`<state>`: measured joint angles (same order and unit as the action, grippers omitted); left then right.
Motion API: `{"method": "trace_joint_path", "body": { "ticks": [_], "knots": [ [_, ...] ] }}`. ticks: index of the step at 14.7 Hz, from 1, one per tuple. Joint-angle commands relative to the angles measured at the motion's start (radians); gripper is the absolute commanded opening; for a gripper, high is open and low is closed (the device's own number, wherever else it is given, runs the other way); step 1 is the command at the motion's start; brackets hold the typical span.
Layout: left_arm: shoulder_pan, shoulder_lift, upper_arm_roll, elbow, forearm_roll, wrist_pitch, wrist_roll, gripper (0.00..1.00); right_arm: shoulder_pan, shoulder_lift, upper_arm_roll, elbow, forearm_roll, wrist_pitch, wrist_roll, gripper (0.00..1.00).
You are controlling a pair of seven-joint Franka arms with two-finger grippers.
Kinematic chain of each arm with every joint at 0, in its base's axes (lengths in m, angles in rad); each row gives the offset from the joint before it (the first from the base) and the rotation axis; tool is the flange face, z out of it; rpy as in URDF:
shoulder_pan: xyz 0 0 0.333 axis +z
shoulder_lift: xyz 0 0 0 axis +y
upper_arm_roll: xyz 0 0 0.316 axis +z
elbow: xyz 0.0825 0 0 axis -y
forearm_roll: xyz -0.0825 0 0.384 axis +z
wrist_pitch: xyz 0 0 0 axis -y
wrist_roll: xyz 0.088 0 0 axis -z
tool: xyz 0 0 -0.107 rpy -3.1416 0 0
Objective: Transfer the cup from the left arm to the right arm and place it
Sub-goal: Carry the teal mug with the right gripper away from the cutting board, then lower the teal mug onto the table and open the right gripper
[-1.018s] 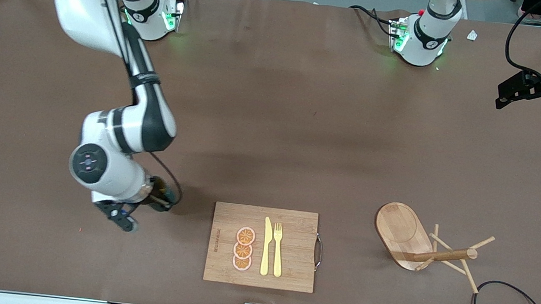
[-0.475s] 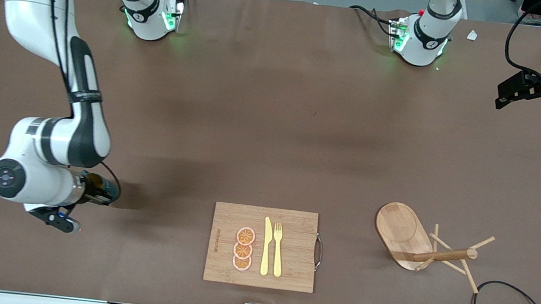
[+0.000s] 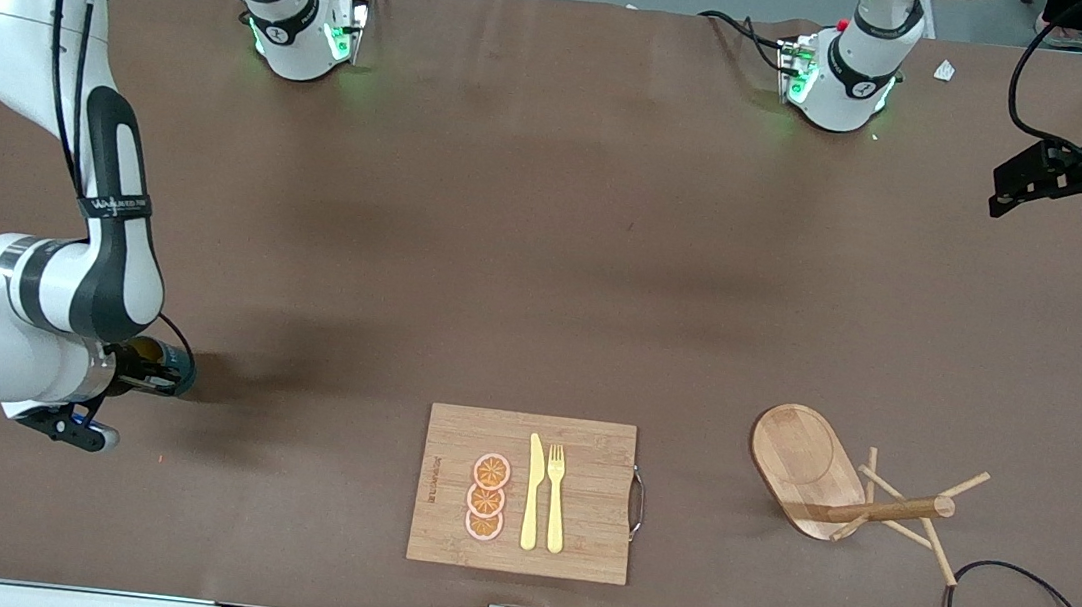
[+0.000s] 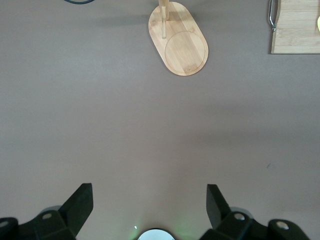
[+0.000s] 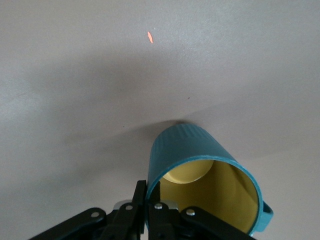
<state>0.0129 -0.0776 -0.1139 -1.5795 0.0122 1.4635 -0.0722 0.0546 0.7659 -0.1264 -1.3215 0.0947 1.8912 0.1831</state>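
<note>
Risk sits mostly with the right gripper (image 3: 123, 378), so start with the front view: you see the right arm reaching out to its own end of the table, the cup (image 3: 164, 372) carried low over the brown table (image 3: 547, 244) and mostly hidden by the wrist. The cutting board (image 3: 524, 493), with its orange slices (image 3: 487, 497), knife (image 3: 532, 492) and fork (image 3: 556, 498), lies well apart toward the middle, and the wooden mug stand (image 3: 844, 486) is upright near the left arm's end, so neither threatens a collision here. The left gripper (image 3: 1047, 181) waits up in the air at its own end. In the left wrist view you see its fingers (image 4: 77, 205) spread wide with nothing between them, only bare table and the stand's oval base (image 4: 178, 40) below. In the right wrist view the fingers (image 5: 141, 200) are clamped shut on the cup's (image 5: 205, 175) rim, one inside against the yellow lining and one outside, with the cup tipped so its mouth faces the camera. That thin pinch on one wall is your weak point: I judge a quick swing or a hard touch-down could twist the cup in the grip. Released while tilted like this, it would likely land on its side and roll, so level it before you let go.
</note>
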Motion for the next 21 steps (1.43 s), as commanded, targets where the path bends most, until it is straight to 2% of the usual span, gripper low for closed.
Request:
{"method": "trace_joint_path", "body": {
  "ticks": [1, 3, 5, 7, 8, 9, 11, 12, 15, 18, 21],
  "knots": [
    [0.002, -0.011, 0.000, -0.007, -0.001, -0.011, 0.014, 1.00, -0.013, -0.014, 0.019, -0.047, 0.003, 0.034, -0.011, 0.03],
    [-0.001, -0.011, 0.000, -0.007, -0.001, -0.011, 0.014, 1.00, -0.015, -0.013, 0.019, -0.053, 0.003, 0.034, -0.010, 0.07],
    [0.002, -0.013, 0.000, -0.007, 0.003, -0.011, 0.014, 1.00, -0.010, -0.013, 0.019, -0.054, 0.003, 0.032, -0.005, 0.21],
    [0.001, -0.013, 0.000, -0.008, 0.005, -0.011, 0.014, 1.00, -0.007, -0.016, 0.019, -0.053, 0.003, 0.029, -0.007, 0.46],
    [0.001, -0.014, 0.000, -0.010, 0.005, -0.011, 0.014, 1.00, -0.006, -0.019, 0.019, -0.053, 0.003, 0.028, -0.005, 0.52],
    [0.002, -0.014, -0.001, -0.011, 0.005, -0.011, 0.014, 1.00, -0.003, -0.028, 0.019, -0.047, 0.002, 0.025, -0.001, 0.71],
    [-0.001, -0.013, 0.000, -0.011, 0.005, -0.005, 0.014, 1.00, 0.002, -0.080, 0.019, -0.044, 0.000, 0.019, 0.001, 0.94],
    [-0.001, -0.013, -0.004, -0.013, 0.006, 0.003, 0.014, 1.00, 0.002, -0.115, 0.019, -0.042, -0.004, 0.019, -0.014, 1.00],
    [-0.004, -0.013, -0.012, -0.016, 0.011, 0.020, 0.014, 1.00, 0.011, -0.218, 0.019, -0.042, -0.015, 0.005, -0.101, 1.00],
    [0.002, -0.013, -0.015, -0.016, 0.011, 0.020, 0.015, 1.00, 0.022, -0.311, 0.018, -0.041, -0.029, -0.065, -0.223, 1.00],
    [-0.002, -0.013, -0.015, -0.016, 0.011, 0.021, 0.014, 1.00, 0.030, -0.416, 0.019, -0.041, -0.096, -0.135, -0.221, 1.00]
  ]
}}
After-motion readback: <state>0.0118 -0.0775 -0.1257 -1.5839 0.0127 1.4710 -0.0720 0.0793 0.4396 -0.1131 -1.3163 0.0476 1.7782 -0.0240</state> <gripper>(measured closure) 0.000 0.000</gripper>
